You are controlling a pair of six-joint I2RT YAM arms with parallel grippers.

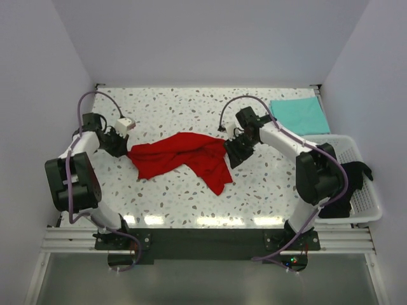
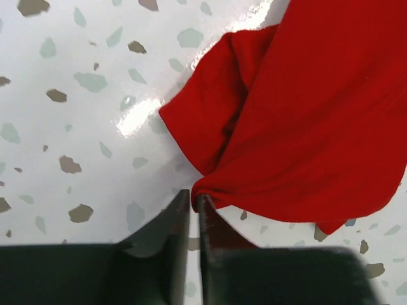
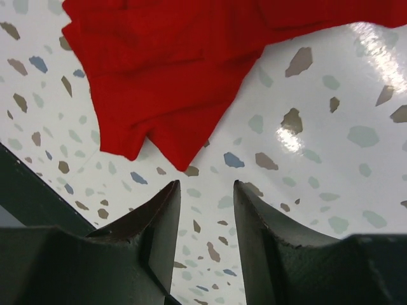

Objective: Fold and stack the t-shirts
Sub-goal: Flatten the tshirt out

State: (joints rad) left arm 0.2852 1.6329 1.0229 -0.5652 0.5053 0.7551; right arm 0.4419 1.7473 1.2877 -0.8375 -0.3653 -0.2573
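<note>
Red t-shirt (image 1: 184,155) lies crumpled in the mid of the desk (image 1: 172,105). L claw (image 2: 194,198) is at the shirt's left end, fingers squeezed together on a corner of the cloth. R claw (image 3: 206,187) is at the shirt's right end, fingers apart w/ only desk btwn them; the cloth is just past its tips. Mint-teal t-shirt (image 1: 299,115) lies folded flat, well right of the red one & further back. Black t-shirt (image 1: 348,184) hangs over the white basket (image 1: 369,206), right of the red one, nearer the front.
</note>
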